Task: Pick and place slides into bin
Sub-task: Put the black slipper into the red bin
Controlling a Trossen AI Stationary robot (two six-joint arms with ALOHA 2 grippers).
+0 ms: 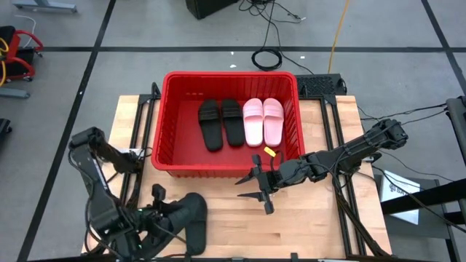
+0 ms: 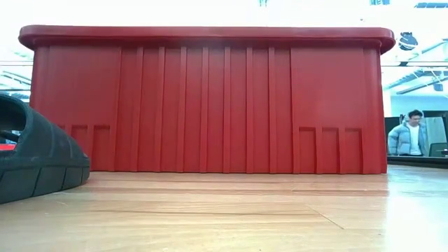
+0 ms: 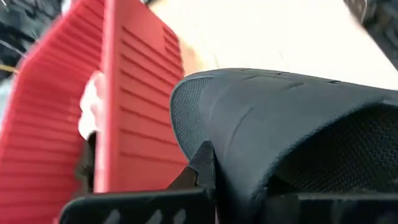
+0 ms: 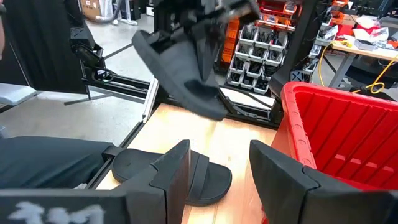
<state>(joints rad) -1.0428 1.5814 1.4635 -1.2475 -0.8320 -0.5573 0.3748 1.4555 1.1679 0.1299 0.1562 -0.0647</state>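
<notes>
Left gripper (image 1: pixel 162 212), at the near-left of the table, is clamped on a black slide (image 4: pixel 180 65) and holds it raised clear of the wood; the left wrist view shows the wide, matte rubber strap pressed against the fingers, its inner face finely pebbled. Right gripper (image 1: pixel 261 188) hovers just in front of the bin (image 1: pixel 169 80), its fingers (image 4: pixel 171 174) partly open and holding nothing. A second black slide (image 4: pixel 205 177) lies flat on the table near the left arm, its thick sole showing moulded blocks along the edge in the low view. Inside the bin, two black slides (image 1: pixel 220 122) and two pale pink slides (image 1: pixel 263 121) lie side by side, soles down. Four of six are thus placed, so the step in hand appears to be carrying the fifth. The next move calls for lifting it over the tall, ribbed, glossy red plastic wall and letting go above the free floor to the left of the black pair; the foam-like sole would probably flex and land softly. The table (image 1: pixel 313 225) is pale butcher-block wood.
</notes>
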